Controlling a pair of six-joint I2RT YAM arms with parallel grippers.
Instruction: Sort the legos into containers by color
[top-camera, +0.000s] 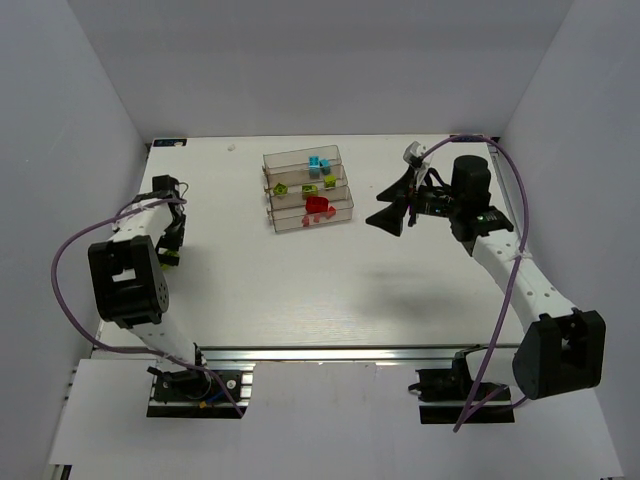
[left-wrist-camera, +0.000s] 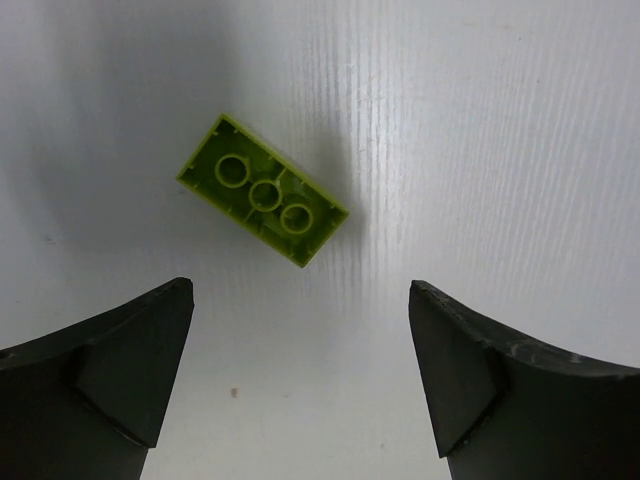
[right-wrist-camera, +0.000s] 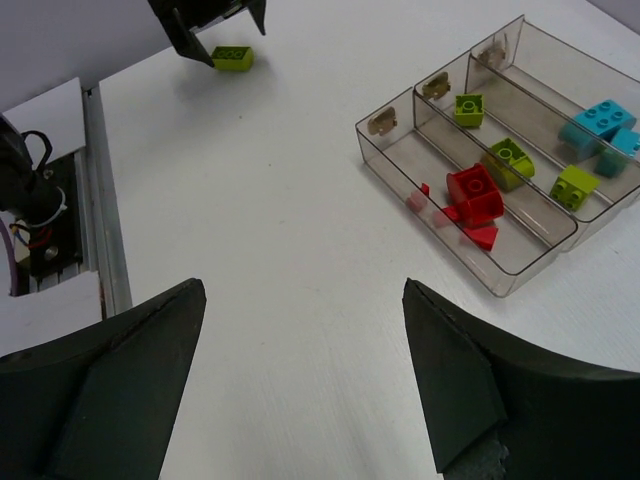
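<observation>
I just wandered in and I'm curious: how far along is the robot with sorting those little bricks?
Nearly finished. Done: red bricks, yellow-green bricks and cyan bricks lie in the containers, grouped by colour. In hand: nothing is gripped; the open left gripper hovers near one loose yellow-green brick on the table. The right gripper is open and empty. To do: that one brick goes into a container.

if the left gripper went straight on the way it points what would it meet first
Likely the yellow-green lego on the table, slightly left of centre between its open jaws; depth unclear.
</observation>
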